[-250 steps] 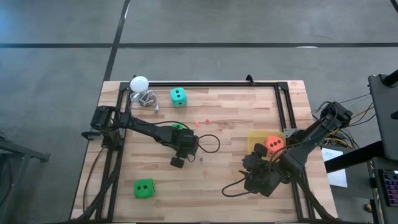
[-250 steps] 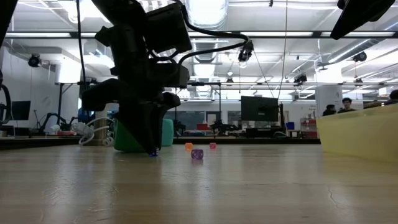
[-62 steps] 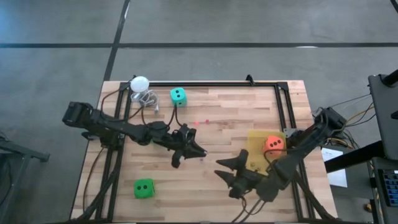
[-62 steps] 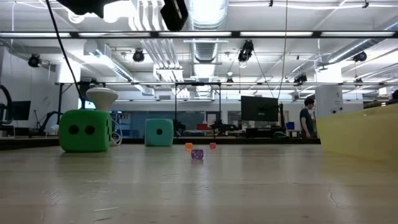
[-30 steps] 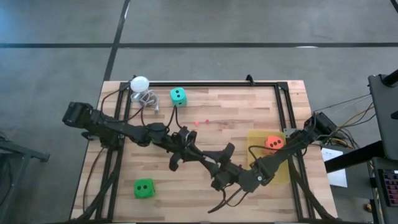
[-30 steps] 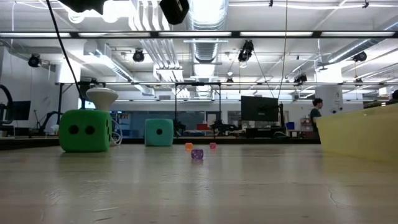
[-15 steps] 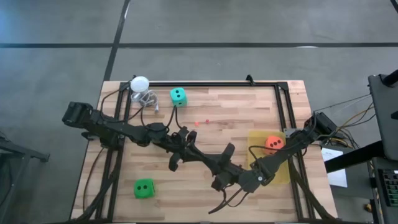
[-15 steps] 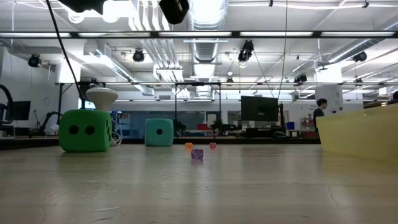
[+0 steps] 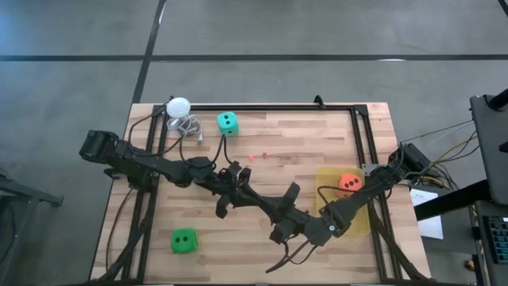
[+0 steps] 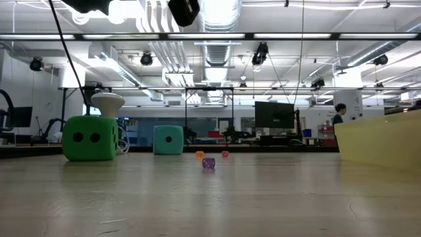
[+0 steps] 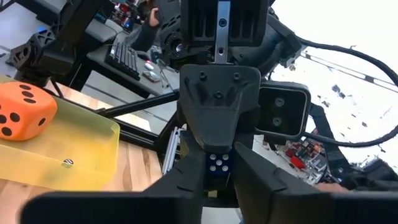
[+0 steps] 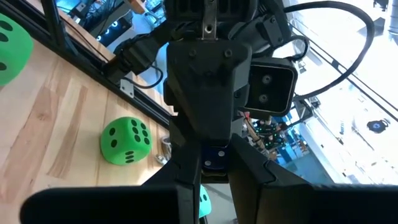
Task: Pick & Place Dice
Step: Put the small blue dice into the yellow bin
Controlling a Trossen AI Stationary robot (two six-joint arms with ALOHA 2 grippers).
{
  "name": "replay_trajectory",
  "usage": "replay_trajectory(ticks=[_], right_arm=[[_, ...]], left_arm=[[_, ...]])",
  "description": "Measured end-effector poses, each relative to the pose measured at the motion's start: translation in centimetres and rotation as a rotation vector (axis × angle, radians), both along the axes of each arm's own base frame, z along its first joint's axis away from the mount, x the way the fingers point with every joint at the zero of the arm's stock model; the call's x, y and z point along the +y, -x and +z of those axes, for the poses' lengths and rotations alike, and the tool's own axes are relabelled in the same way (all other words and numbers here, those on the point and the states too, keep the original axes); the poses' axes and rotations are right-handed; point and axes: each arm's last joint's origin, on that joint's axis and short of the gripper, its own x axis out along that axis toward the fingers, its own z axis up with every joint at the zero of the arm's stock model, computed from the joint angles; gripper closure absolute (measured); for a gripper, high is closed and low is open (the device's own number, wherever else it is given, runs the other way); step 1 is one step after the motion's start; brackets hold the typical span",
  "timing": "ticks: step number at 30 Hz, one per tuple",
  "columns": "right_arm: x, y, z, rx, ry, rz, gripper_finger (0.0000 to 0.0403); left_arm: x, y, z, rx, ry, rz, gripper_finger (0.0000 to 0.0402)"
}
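Right claw (image 11: pixel 216 179): shut around a tiny dark blue cube (image 11: pixel 216 163) with white dots.
Left claw (image 12: pixel 214 167): slightly open, the same cube between its fingers.

Teal die (image 9: pixel 227 121) with dark pips; green die (image 9: pixel 183 240) bright green, two dark pips on top. Orange-red die (image 9: pixel 350 183) with black pips sat in a translucent yellow tray (image 9: pixel 327 176). Small dark blue die (image 11: pixel 217 163) showed pale pips between black fingers. White flat-topped device with a cord. Table (image 9: pixel 302 143) was light wood planks with a black frame. Arms were black. Tiny dice (image 10: pixel 208 162) on the table looked purple, orange and pink.
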Motion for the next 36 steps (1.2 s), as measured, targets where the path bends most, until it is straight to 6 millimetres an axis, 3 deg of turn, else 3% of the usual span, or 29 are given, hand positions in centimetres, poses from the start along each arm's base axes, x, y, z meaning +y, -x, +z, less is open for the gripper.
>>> replay_trajectory(ticks=[6,13,23,27,32,36], right_arm=[[0.0,0.1,0.0,-0.007,-0.010,-0.013,0.0360],[0.6,0.5,0.1,-0.015,-0.008,-0.038,0.0360],[1.9,1.8,1.3,-0.059,-0.055,-0.019,0.0360],[2.2,2.7,1.7,-0.073,-0.049,-0.094,0.0360],[2.3,4.7,1.7,-0.064,-0.045,-0.191,0.0360],[1.0,7.4,2.0,-0.057,-0.222,-0.143,0.0360]], left_arm=[[0.0,-0.1,0.4,0.001,0.026,-0.004,0.0242],[0.0,-0.2,0.6,-0.001,0.026,-0.002,0.0199],[0.5,-0.3,0.2,0.037,0.008,0.022,0.0197],[0.6,-0.2,0.1,0.052,0.001,0.023,0.0197],[0.6,0.1,-0.5,0.134,-0.053,0.016,0.0198],[0.7,0.7,-1.0,0.231,-0.111,0.012,0.0202]])
